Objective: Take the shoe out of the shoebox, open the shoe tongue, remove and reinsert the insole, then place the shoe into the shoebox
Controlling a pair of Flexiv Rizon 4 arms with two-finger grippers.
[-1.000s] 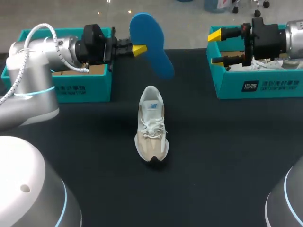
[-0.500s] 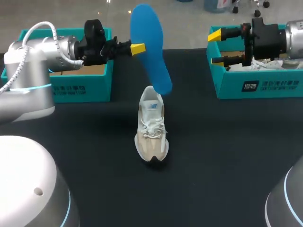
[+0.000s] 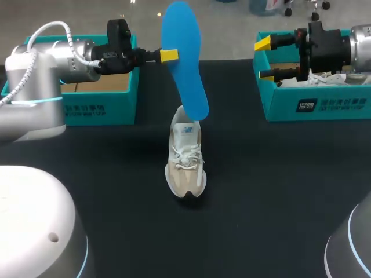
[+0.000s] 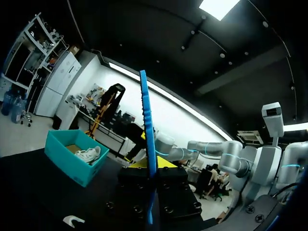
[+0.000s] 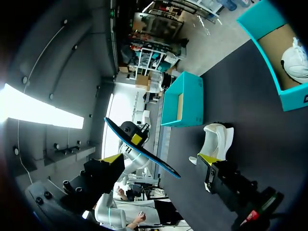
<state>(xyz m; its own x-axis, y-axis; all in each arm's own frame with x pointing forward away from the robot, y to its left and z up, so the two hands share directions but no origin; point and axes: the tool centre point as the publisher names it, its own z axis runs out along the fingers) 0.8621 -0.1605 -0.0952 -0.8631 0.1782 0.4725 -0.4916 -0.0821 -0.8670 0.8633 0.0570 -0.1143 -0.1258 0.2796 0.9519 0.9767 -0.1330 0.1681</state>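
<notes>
Left gripper (image 3: 168, 56): closed on one long edge of the blue insole (image 3: 184, 58), roughly mid-length. Left wrist view shows the insole edge-on, pinched between the yellow tips.

Change over the last second: the insole has swung from a slant to nearly upright and has come in toward the table's middle. Its lower end now hangs just above the heel opening of the shoe (image 3: 185, 152). I cannot tell whether it touches the collar. Judgement: removal is done and this is the line-up for reinsertion. The next move calls for lowering that end into the opening and sliding it toward the toe.

Shoe: out of its box, upright on its sole at mid-table, toe toward the camera, heel away. Beige and white upper, white laces loosely crossed. How far the tongue is pulled open I cannot make out.

Insole: thin, plain blue, keeps its shape with no droop from a one-sided grip.

Far edge: left shoebox (image 3: 98, 107), teal, no shoe visible inside. Right shoebox (image 3: 313, 104), teal, with a white shoe inside. Right gripper (image 3: 265, 58) hovers at that box's left end, fingers wide apart, holding nothing.
</notes>
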